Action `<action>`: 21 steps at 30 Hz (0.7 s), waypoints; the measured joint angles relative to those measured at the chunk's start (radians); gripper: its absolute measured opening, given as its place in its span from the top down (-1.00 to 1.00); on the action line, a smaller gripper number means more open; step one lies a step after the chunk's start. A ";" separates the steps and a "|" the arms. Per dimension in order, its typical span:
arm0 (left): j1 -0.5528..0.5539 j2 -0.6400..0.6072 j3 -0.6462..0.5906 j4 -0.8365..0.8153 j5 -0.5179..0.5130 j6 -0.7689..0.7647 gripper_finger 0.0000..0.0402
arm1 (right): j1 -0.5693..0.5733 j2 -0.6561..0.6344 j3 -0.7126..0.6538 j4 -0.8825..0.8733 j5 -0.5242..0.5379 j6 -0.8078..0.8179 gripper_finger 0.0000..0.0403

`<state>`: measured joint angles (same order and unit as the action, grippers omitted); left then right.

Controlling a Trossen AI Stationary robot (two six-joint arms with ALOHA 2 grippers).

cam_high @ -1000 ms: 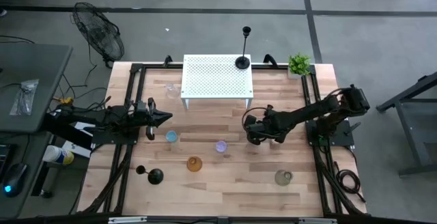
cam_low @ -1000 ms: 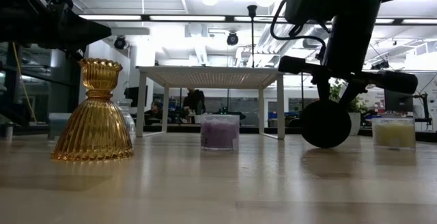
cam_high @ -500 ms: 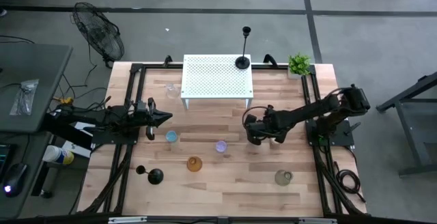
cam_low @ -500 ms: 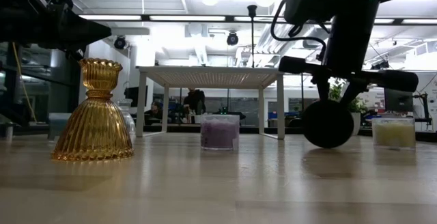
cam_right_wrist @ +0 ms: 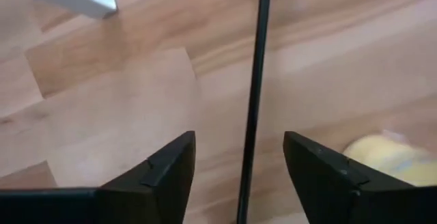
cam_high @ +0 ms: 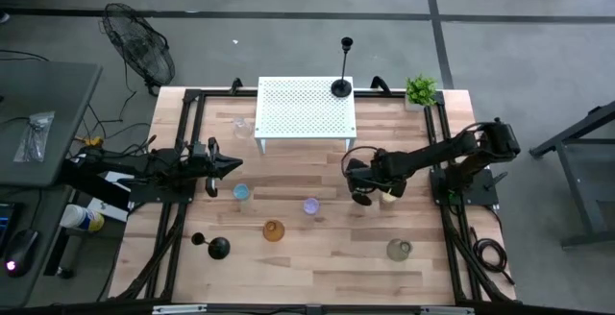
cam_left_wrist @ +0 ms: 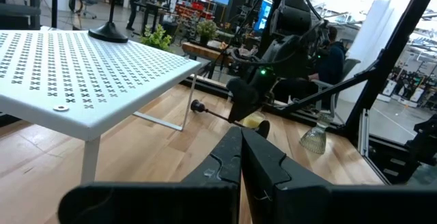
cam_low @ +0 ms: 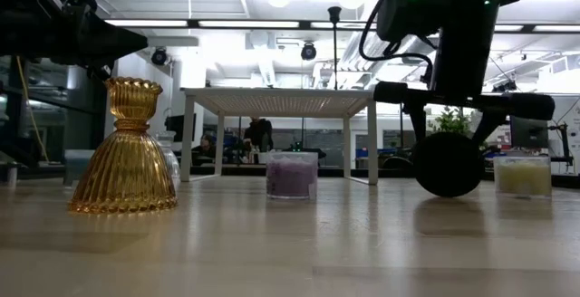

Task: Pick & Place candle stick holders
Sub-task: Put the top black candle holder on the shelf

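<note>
A slim black candlestick (cam_right_wrist: pixel 256 80) lies on its side on the wood near the table's middle right, its cup end (cam_left_wrist: pixel 195 106) pointing toward the white stand and its round base (cam_low: pixel 449 163) standing on edge on the table. My right gripper (cam_right_wrist: pixel 239 136) (cam_high: pixel 365 188) hangs over it, open, with one finger on each side of the thin stem and clear of it. My left gripper (cam_high: pixel 231 166) (cam_left_wrist: pixel 240 142) waits shut at the left. A taller black candlestick (cam_high: pixel 343 75) stands upright on the white perforated stand (cam_high: pixel 303 109). Another (cam_high: pixel 213 247) stands at the near left.
Small glass holders stand about: amber ribbed (cam_high: pixel 274 230) (cam_low: pixel 127 148), blue (cam_high: pixel 241 192), purple (cam_high: pixel 310 205) (cam_low: pixel 292 174), yellow (cam_high: pixel 389 197) (cam_low: pixel 523 175) close beside my right gripper, and a clear one (cam_high: pixel 399 249). A potted plant (cam_high: pixel 420 90) stands at the far right corner.
My right gripper has opened and let go of the candlestick's stem, shifting a little toward the table's right edge. The candlestick's base has shifted the same way and stands on the table. The yellow holder now shows beside the gripper.
</note>
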<state>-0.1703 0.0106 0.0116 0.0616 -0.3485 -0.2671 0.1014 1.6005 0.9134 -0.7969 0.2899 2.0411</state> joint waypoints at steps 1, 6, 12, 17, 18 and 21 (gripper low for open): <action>0.000 0.000 0.000 0.000 0.000 0.000 1.00 | -0.006 0.000 0.000 -0.002 0.001 -0.013 -0.05; 0.000 0.000 0.000 0.000 0.000 0.000 1.00 | -0.044 0.004 0.000 -0.001 0.001 -0.064 0.22; 0.000 0.000 0.000 0.000 0.000 0.000 1.00 | -0.066 0.005 -0.034 0.001 -0.053 -0.073 0.44; 0.000 0.000 0.000 0.000 0.000 0.000 1.00 | -0.065 0.005 -0.046 0.008 -0.061 -0.056 0.42; 0.000 0.000 0.000 0.000 0.000 0.000 1.00 | -0.067 0.005 -0.046 0.013 -0.055 -0.064 0.41; 0.000 0.000 0.000 0.000 0.000 0.000 1.00 | -0.076 0.005 -0.046 0.044 -0.050 -0.102 0.40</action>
<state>-0.1703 0.0105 0.0116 0.0618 -0.3485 -0.2668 0.0258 1.6058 0.8677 -0.7534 0.2398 1.9389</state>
